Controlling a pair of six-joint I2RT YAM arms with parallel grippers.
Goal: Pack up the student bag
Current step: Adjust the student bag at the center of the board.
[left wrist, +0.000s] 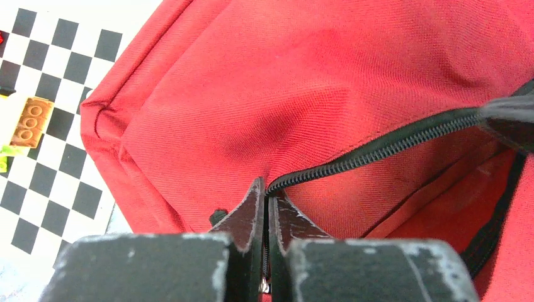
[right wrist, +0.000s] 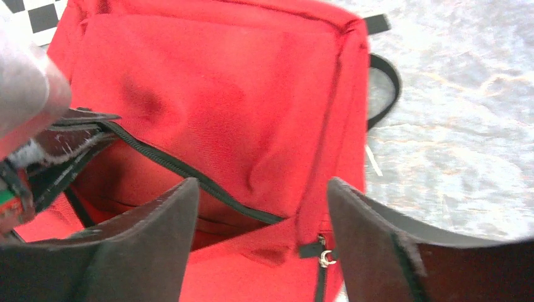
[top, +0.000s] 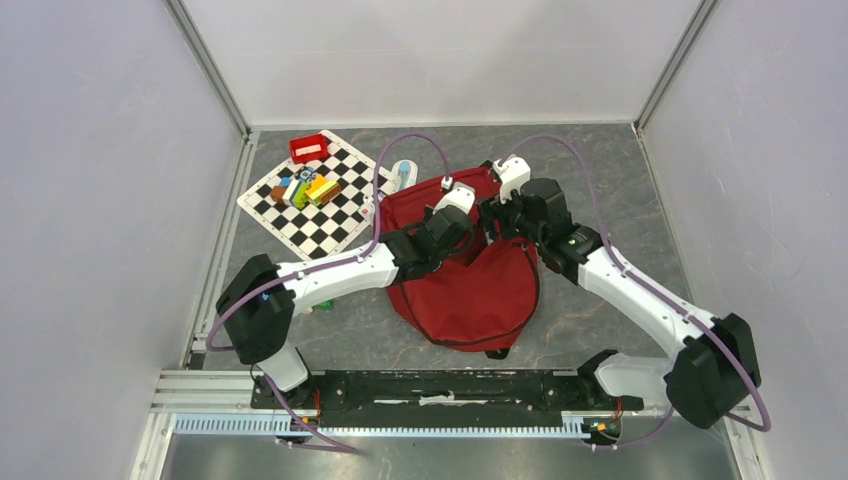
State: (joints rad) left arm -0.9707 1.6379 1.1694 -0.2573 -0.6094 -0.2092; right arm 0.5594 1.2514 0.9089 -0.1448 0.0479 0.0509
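Dark-red fabric backpack [top: 470, 285] was mid-opening: L gripper [left wrist: 267, 214] clamped black zipper edge [left wrist: 378, 148], R gripper [right wrist: 261, 189] gaped; next move likely needed wider mouth.

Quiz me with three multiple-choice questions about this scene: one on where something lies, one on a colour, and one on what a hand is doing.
1. Where does the checkered mat lie from the student bag?
A. On the left arm's side
B. On the right arm's side
C. Down by the arm bases

2. What colour is the bag's zipper?
A. White
B. Black
C. Yellow

3. How is the right hand?
A. Shut on a block
B. Shut on a strap
C. Open

Answers:
1. A: the top view shows the mat to the left of the bag.
2. B: black teeth run along the red fabric.
3. C: its wrist view shows it spread wide over the bag.
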